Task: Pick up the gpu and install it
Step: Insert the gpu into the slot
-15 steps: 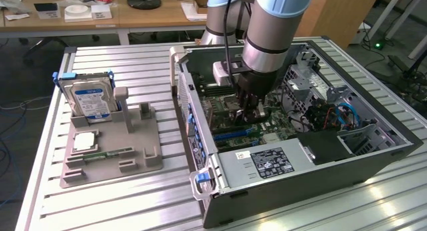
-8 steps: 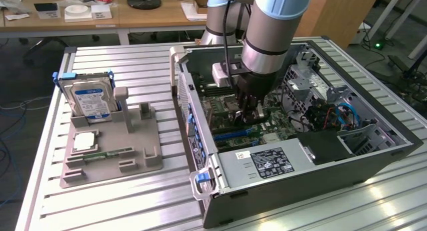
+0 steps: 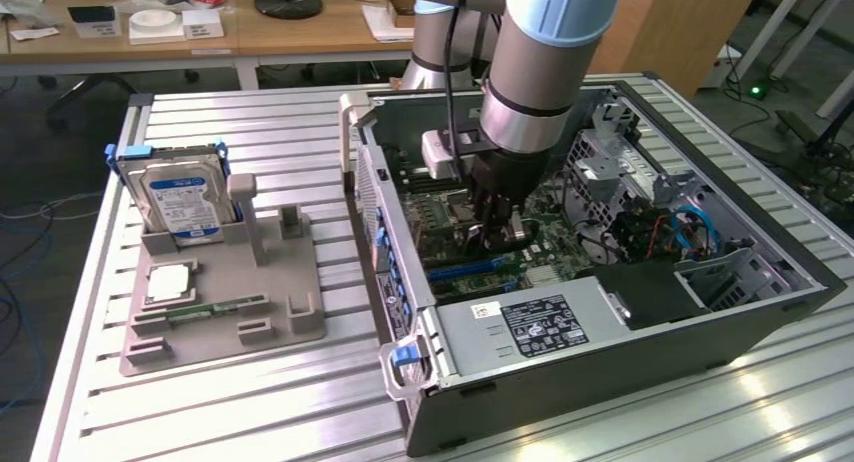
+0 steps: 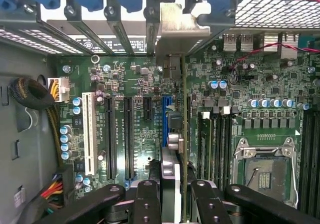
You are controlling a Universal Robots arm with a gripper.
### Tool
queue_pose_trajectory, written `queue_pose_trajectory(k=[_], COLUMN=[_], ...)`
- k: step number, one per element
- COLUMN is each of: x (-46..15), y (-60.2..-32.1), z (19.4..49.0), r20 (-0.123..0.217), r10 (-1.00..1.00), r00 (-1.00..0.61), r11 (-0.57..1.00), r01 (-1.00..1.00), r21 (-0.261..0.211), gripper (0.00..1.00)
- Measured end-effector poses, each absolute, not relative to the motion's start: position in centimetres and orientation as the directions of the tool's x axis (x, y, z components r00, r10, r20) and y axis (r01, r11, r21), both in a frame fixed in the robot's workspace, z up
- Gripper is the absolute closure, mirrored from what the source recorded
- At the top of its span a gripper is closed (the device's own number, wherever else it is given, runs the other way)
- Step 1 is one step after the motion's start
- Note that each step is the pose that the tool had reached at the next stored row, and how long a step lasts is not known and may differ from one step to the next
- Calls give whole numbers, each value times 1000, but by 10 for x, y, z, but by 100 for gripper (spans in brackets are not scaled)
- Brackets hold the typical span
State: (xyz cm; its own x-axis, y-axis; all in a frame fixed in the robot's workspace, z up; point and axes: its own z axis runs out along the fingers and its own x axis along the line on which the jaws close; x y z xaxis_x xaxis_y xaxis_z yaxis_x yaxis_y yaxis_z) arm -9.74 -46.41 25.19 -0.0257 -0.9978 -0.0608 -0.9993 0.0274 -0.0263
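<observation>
Gripper is down inside the open computer case, its fingers opening around the gpu's upper edge. The gpu stands edge-on, just beside and parallel to the blue expansion slot on the motherboard. Its silver bracket sits beyond the slot's end, at the case's rear openings. Seating in the slot cannot be determined.

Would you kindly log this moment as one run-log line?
claw: opening around gpu | gpu: upright, by blue slot on motherboard | place: inside computer case
</observation>
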Motion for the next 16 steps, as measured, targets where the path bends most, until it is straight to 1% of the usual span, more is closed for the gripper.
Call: queue_pose_trajectory(k=[16], x=[-98], y=[-465], z=[249], r20=[-51], r10=[-998], r00=[-26], r11=[27], r01=[-999], r21=[-22], gripper=[72])
